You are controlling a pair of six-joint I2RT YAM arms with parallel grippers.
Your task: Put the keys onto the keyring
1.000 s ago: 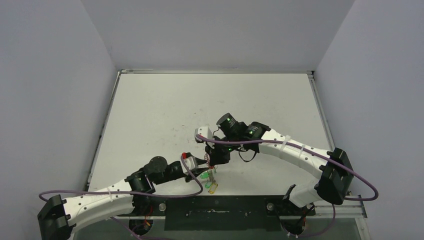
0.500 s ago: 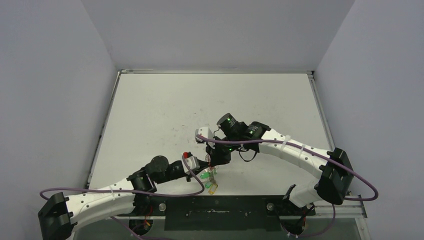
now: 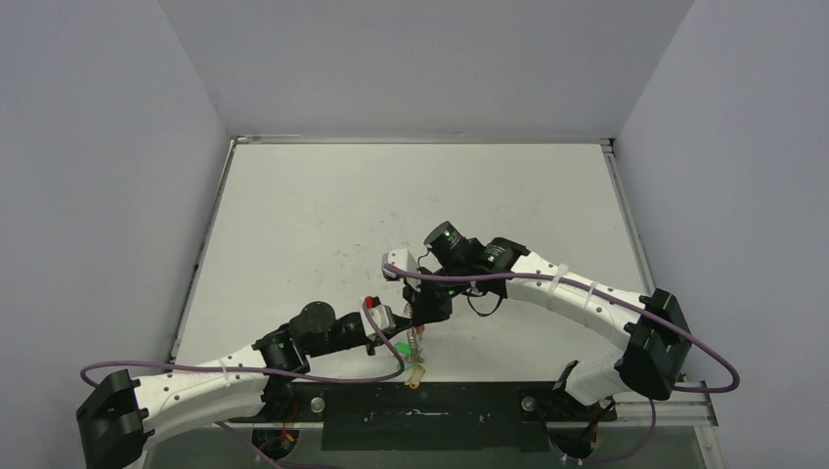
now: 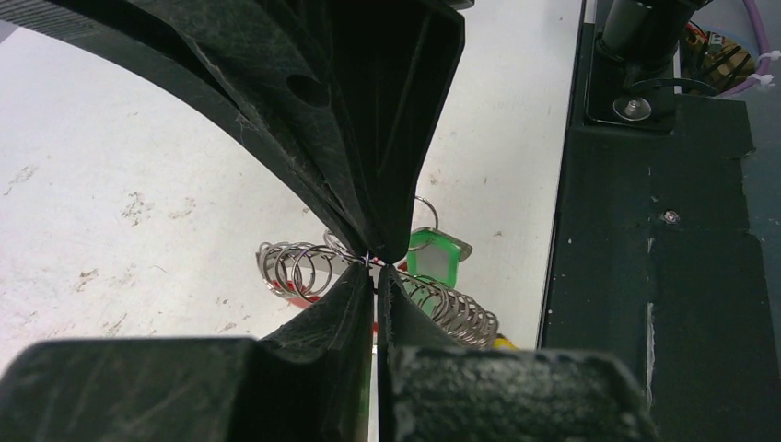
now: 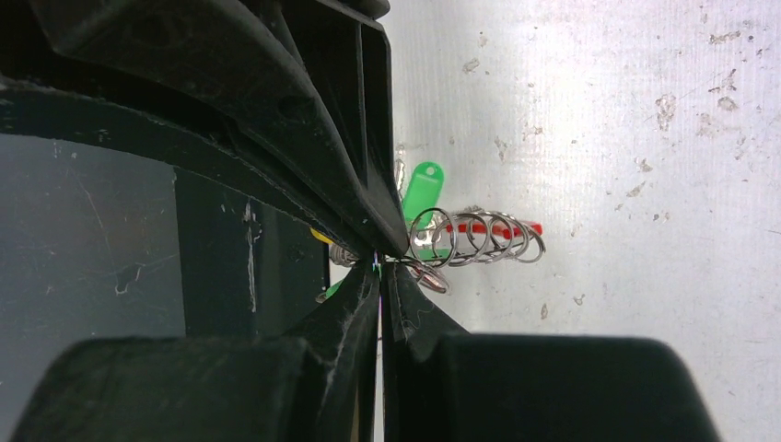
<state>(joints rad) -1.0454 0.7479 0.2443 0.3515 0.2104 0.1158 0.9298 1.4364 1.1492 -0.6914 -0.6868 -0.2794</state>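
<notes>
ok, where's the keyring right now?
In the top view the keyring sits centrally by the table's near edge, pinched between left gripper and right gripper, green key beside it.

The keyring (image 4: 295, 269) is silvery with a red segment. One key (image 4: 433, 259) is green-headed. The surface (image 4: 138, 138) is white, speckled dark.

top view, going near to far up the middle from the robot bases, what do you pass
black base bar → yellow key → keyring → white block on the right wrist → bare table. The green key is left out: it sits level with the keyring.
</notes>
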